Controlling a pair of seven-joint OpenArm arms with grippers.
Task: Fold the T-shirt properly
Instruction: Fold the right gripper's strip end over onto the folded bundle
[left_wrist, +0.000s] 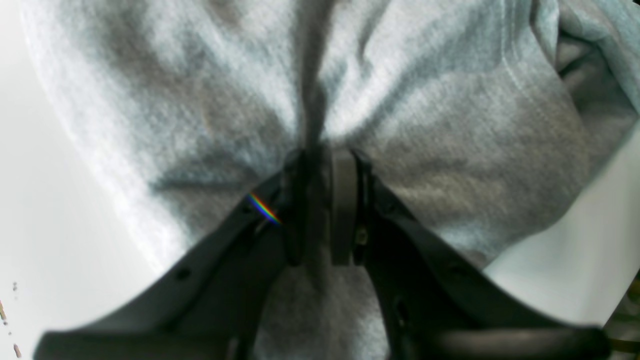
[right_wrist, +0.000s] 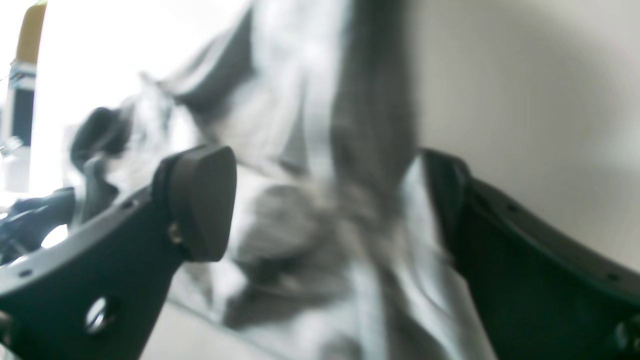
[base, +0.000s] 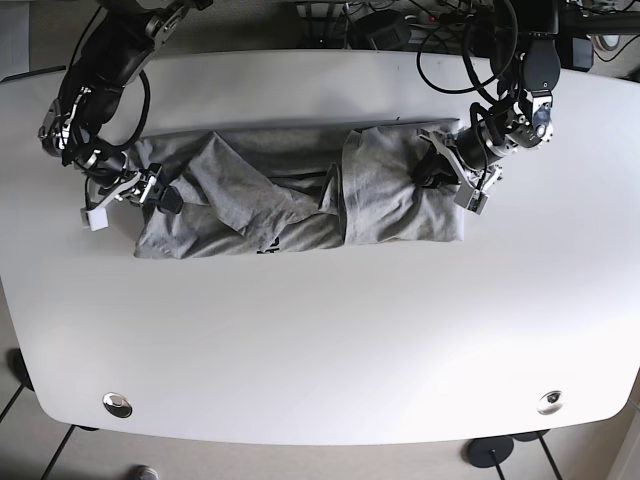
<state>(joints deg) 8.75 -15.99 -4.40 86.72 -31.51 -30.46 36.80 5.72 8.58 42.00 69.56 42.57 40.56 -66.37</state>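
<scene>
Closest to us, our left gripper has its jaws pressed together on a gathered ridge of the shirt, the grey cloth puckering into the pinch so that this end can be carried without slipping. Our right gripper stands spread, its pads well apart with loose cloth bunched between them; we judge it is placed to take hold of that end, though the blur hides whether either pad touches the fabric. Farther out, in the base view, the shirt lies crumpled across the middle of the white table, part-folded, with one flap doubled over toward the centre. The left gripper sits at one short end and the right gripper at the other, likely so that both ends can be drawn together for the next fold.
</scene>
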